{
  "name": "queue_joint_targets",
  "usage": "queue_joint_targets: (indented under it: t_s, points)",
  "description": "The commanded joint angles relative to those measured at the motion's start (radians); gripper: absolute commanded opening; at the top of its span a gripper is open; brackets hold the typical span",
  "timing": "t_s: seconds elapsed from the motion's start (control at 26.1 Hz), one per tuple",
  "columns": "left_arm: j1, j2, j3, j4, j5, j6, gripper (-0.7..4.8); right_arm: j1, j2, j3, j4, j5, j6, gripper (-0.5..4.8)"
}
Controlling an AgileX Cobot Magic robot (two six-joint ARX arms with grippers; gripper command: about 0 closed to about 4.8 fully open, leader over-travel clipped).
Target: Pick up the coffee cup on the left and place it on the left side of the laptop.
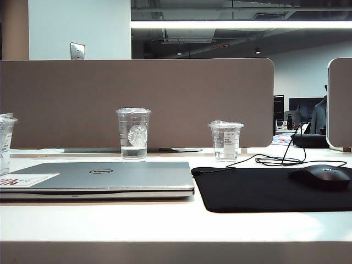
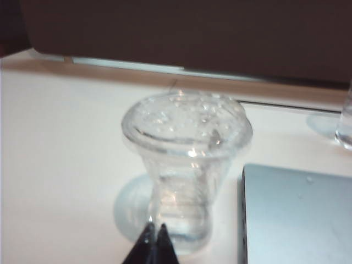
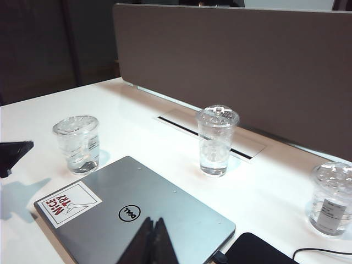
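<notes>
1. While you watch the left wrist view, your left end effector (image 2: 154,237) sits with its two dark fingertips pressed together, clenched on nothing, just in front of the short, wide clear plastic coffee cup (image 2: 185,165).
2. You can see that this coffee cup stands upright on the white desk (image 2: 60,159), lid on, a little clear liquid at the bottom, just beside the left edge of the thin silver-grey Dell laptop (image 2: 300,214).
3. Your right end effector (image 3: 152,242) hangs above the closed laptop lid, its fingertips also clenched together, gripping nothing.
4. From the right wrist view, you see the white sticker with red marks (image 3: 69,203) on the lid corner nearest the cup.
5. Behind the laptop you have the taller clear cup with a round Starbucks logo (image 1: 133,133), and farther right the smaller clear cup with a white label (image 1: 226,140).
6. On your right lies a black mouse pad (image 1: 264,190) carrying a black mouse (image 1: 320,177).
</notes>
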Motion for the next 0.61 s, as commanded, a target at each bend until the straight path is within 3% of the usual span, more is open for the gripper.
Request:
queue_joint_targets:
  t_s: [0.04, 0.15, 0.23, 0.34, 0.61]
  points:
    - [0.001, -0.084, 0.005, -0.140, 0.006, 0.002, -0.06, 0.001, -0.022, 0.007, -0.017, 0.008, -0.001, -0.02]
    - [0.000, -0.183, 0.006, -0.245, 0.006, 0.002, -0.06, 0.001, -0.035, 0.007, -0.051, 0.008, -0.001, -0.02]
    - [0.000, -0.306, 0.030, -0.452, 0.006, 0.002, -0.06, 0.001, -0.039, 0.007, -0.078, 0.008, -0.001, -0.02]
    - [0.000, -0.400, 0.074, -0.631, 0.007, 0.001, -0.06, 0.001, -0.042, 0.007, -0.077, 0.014, 0.002, -0.02]
    - [-0.011, -0.637, 0.128, -0.876, 0.051, -0.006, -0.06, 0.001, -0.091, 0.005, -0.103, 0.173, 0.012, -0.02]
